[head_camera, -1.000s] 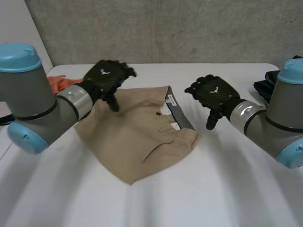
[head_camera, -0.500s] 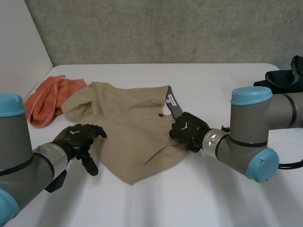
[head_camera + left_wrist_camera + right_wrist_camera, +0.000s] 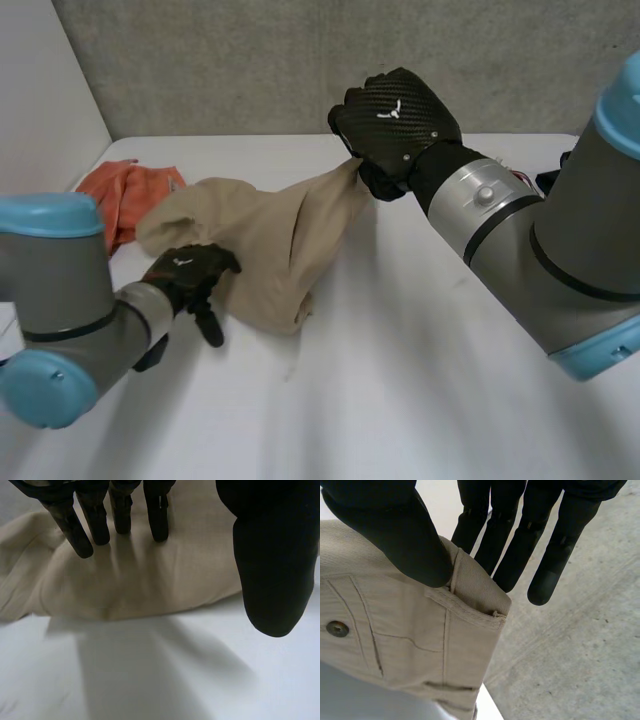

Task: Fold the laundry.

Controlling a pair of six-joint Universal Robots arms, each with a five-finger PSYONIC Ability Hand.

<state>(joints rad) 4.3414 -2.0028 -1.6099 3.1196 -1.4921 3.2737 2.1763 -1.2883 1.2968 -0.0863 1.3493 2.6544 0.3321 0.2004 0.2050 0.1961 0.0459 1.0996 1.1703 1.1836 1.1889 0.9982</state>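
Observation:
The khaki shorts [image 3: 275, 235] hang from my right hand [image 3: 395, 120], which holds them raised above the back of the white table [image 3: 420, 380]. In the right wrist view the thumb [image 3: 395, 530] pinches the waistband corner [image 3: 475, 600] against the fingers [image 3: 505, 545], with a button [image 3: 337, 628] a little way along the waistband. The shorts' lower part still lies bunched on the table. My left hand [image 3: 185, 278] rests low at that bunched part's near left edge. Its straight fingers [image 3: 120, 515] lie over the fabric [image 3: 150, 580] with the thumb [image 3: 270, 555] spread apart, gripping nothing.
An orange cloth [image 3: 125, 185] lies crumpled at the back left of the table, just behind the shorts. A grey concrete wall [image 3: 250, 60] stands behind the table. My right arm [image 3: 540, 250] crosses the right half of the table.
My right hand closed on the shorts' waistband and lifted it up and back, pulling part of the shorts off the table. My left hand moved well down and across to the shorts' near left edge.

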